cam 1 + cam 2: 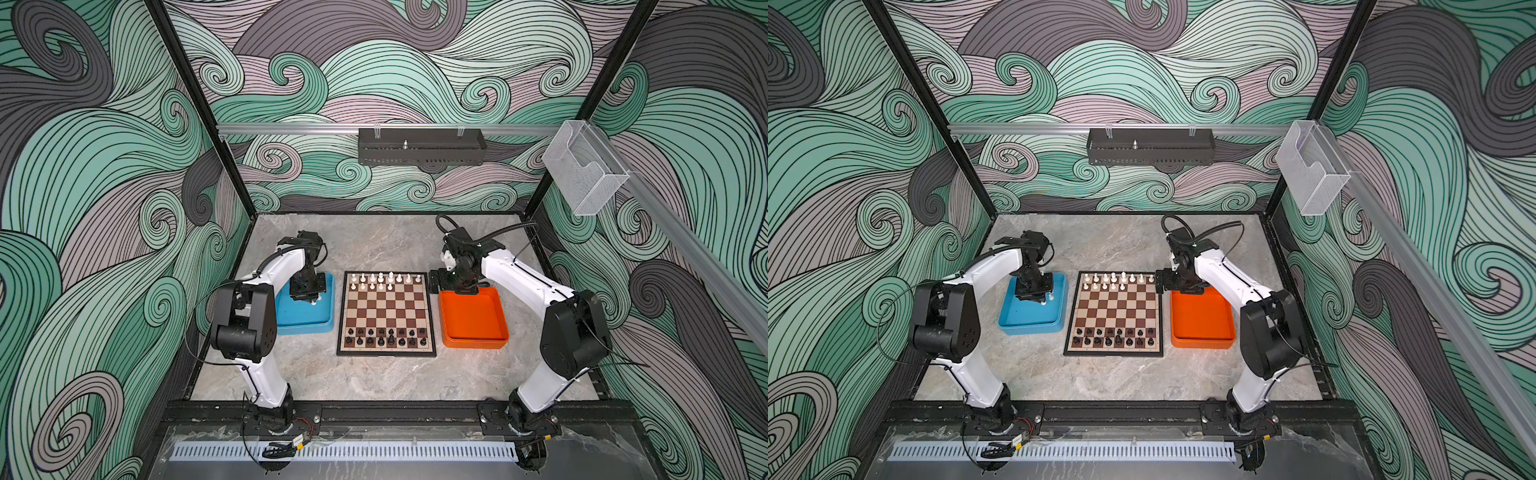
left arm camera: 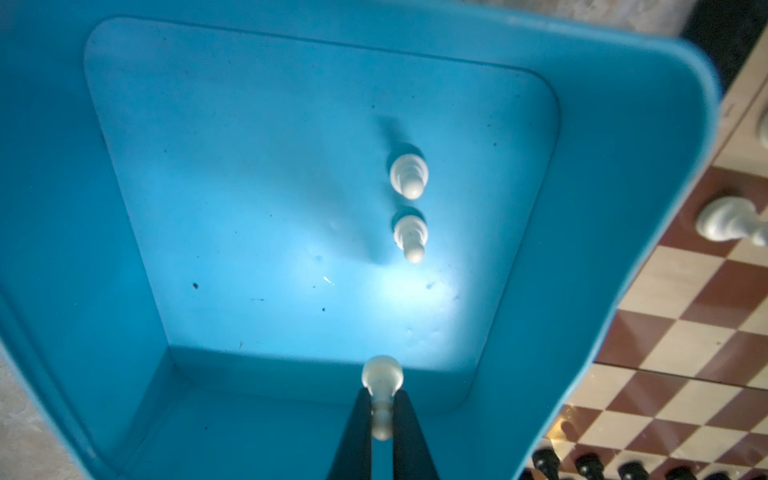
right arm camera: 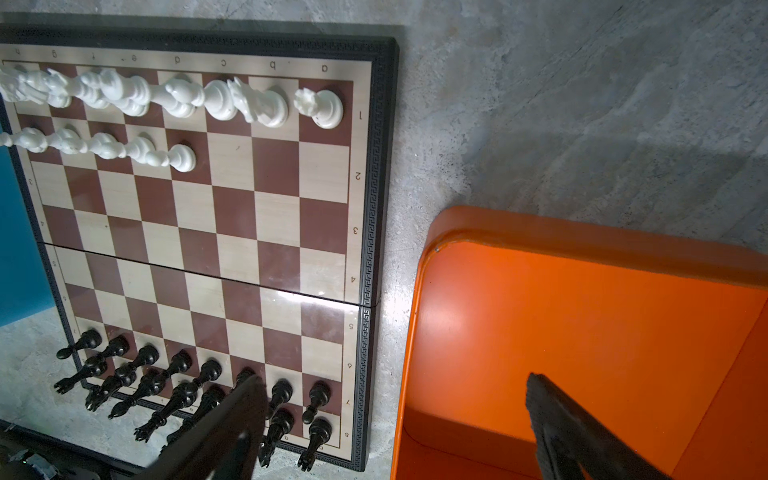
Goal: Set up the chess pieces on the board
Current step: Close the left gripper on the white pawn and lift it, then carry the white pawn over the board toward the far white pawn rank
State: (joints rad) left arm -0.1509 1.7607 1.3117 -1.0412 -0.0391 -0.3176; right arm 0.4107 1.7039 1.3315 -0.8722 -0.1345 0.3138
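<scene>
Here's the grey marbled table (image 1: 374, 374), and at its centre the board (image 1: 386, 309), square to the table's edges in both top views. The blue tray (image 1: 305, 328) sits just beside the board's left edge, and the orange tray (image 1: 473, 320) just beside its right edge.

My left claw (image 2: 381, 399) is down inside the blue tray at its far end, pinched together on a white pawn (image 2: 382, 376). I've got it by the stem, with the wide base poking out past my fingertips. Whether its base touches the tray floor, I can't tell.

My right claw (image 3: 392, 380) hangs by the board's far right corner, jaws spread wide and holding nothing. In its wrist view one finger crosses the black rows and the other crosses the orange tray.

Two white pawns (image 2: 409, 176) stand upright on the blue tray's floor ahead of my left claw, one just beside the other, toward the board-side wall.

On the board, the white pieces (image 1: 384, 280) fill the far row, with five pawns in front on files d to h. The black pieces (image 1: 386, 336) fill two rows at the near edge.

File letters (image 3: 224, 62) run along the far margin; a to g are readable. Rank numbers (image 3: 356, 176) 1 to 8 run down the right margin.
</scene>
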